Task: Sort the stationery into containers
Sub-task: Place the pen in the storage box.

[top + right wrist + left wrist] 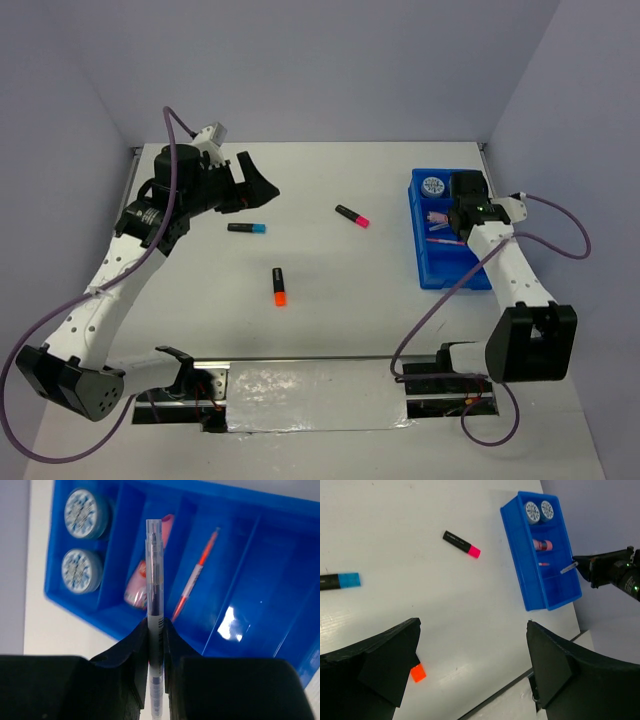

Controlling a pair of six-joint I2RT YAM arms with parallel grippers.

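Observation:
The blue tray (440,275) (520,555) (260,580) lies at the right. It holds two patterned discs (84,513) (532,512), a pink case (142,580) and a thin pink pen (195,575). Above its compartments, my right gripper (156,627) (462,205) is shut on a clear grey pen (154,570). On the table lie three black markers: blue-ended (247,228) (340,581), pink-ended (352,216) (462,544) and orange-ended (279,287) (418,672). My left gripper (258,185) (472,630) hangs open and empty above the table, just beyond the blue-ended marker.
Grey-blue walls close in the table on the left, back and right. A shiny metal strip (310,385) runs between the arm bases at the near edge. The right arm's cable (440,300) loops past the tray's near end.

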